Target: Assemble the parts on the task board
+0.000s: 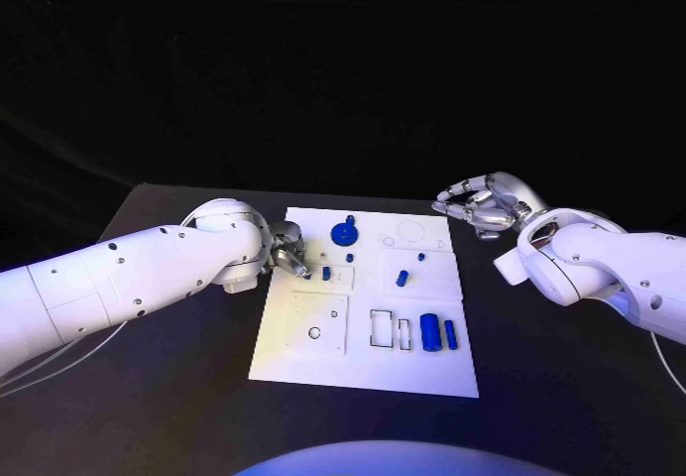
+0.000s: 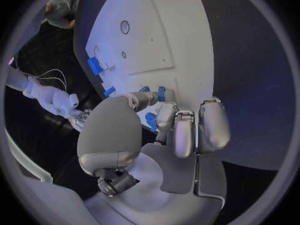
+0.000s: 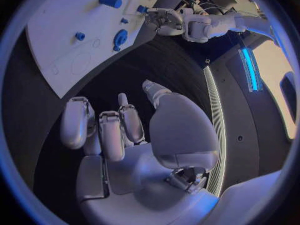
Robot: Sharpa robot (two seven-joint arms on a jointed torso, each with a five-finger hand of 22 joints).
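Two blue cylinders (image 1: 439,330) lie at the near right of the task board (image 1: 366,372), past them small pegs (image 1: 401,278) and, farthest, a blue round part (image 1: 343,234). My left hand (image 1: 287,250) sits at the board's left edge, mostly hidden behind my arm, fingers curled by a small blue piece (image 2: 150,121); whether it grips it I cannot tell. My right hand (image 1: 486,204) hangs off the far right corner, fingers loosely curled, holding nothing.

A robotics lab: black table (image 1: 171,397), dark backdrop, white task board (image 1: 365,367) under coloured light.
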